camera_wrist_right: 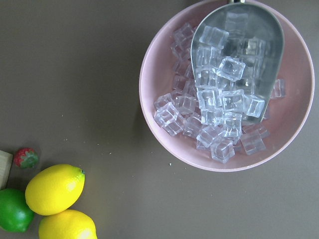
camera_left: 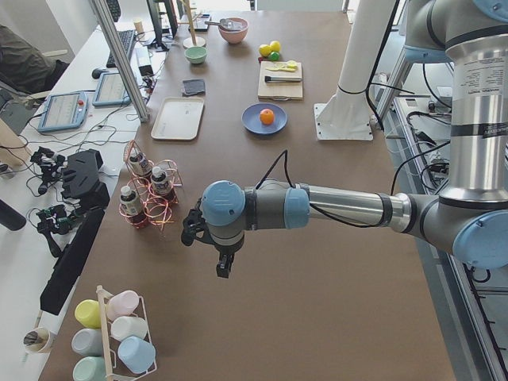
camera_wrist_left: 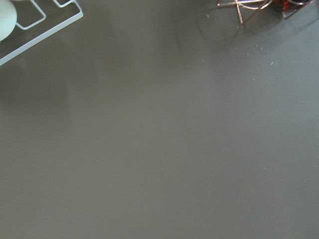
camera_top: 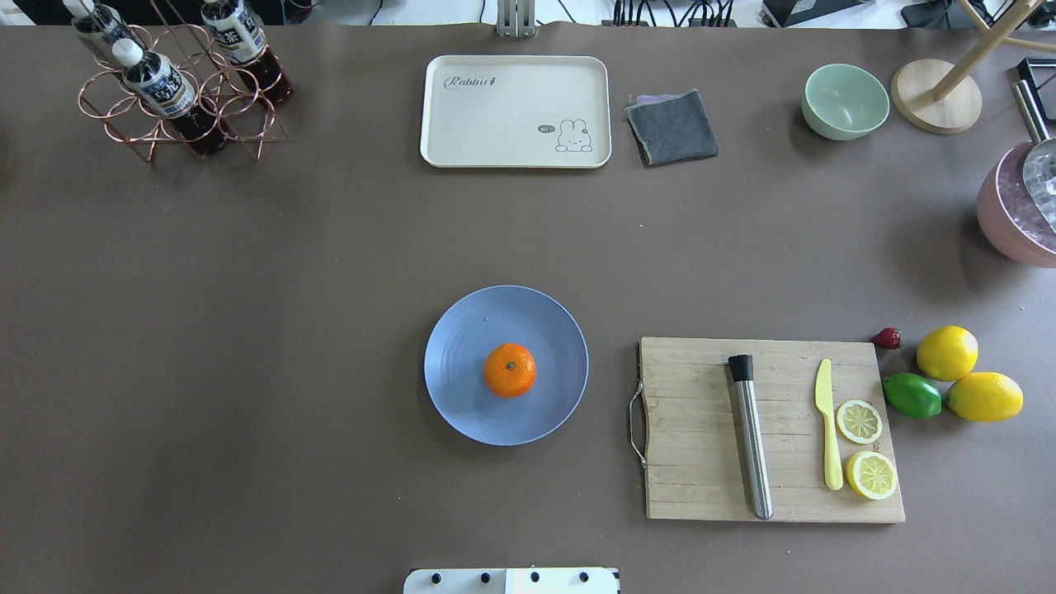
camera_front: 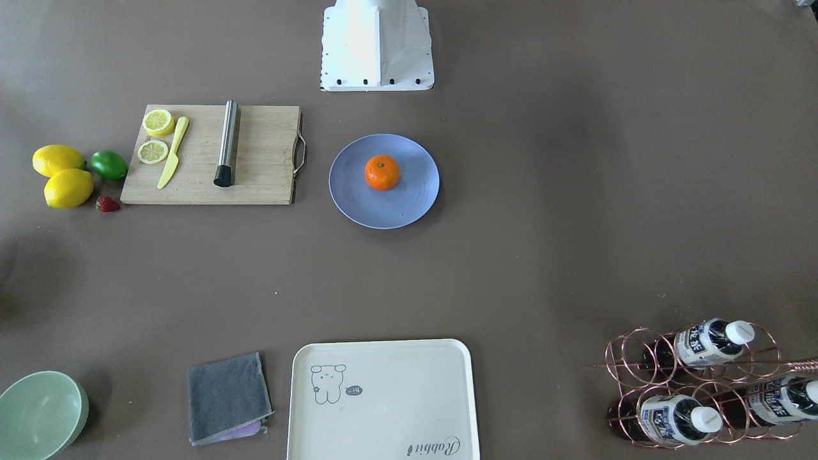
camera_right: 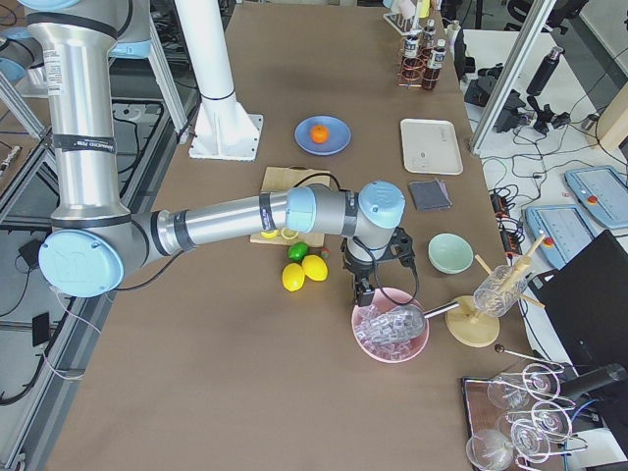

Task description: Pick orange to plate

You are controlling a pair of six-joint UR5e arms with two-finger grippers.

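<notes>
Orange (camera_top: 509,370) is sitting mid-plate (camera_top: 462,404) near table centre, nothing touching it, so task is looking done. Left gripper (camera_left: 225,268) is hanging near table's left end, right gripper (camera_right: 364,292) by ice bowl (camera_wrist_right: 149,99). Both prob. parked clear; can't tell if jaws are apart or together.

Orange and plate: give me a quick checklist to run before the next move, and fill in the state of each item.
1. Orange lies on the plate: ok, near the middle.
2. Nothing grips or touches the orange: ok.
3. Left pincer clear of the plate: ok, it hangs far down the table from it.
4. Right pincer clear of the plate: ok, it hangs above the ice bowl.
5. Pincers open: cannot tell, they show too small in the side views.
6. Plate apart from the board: ok, a gap shows between them.
</notes>
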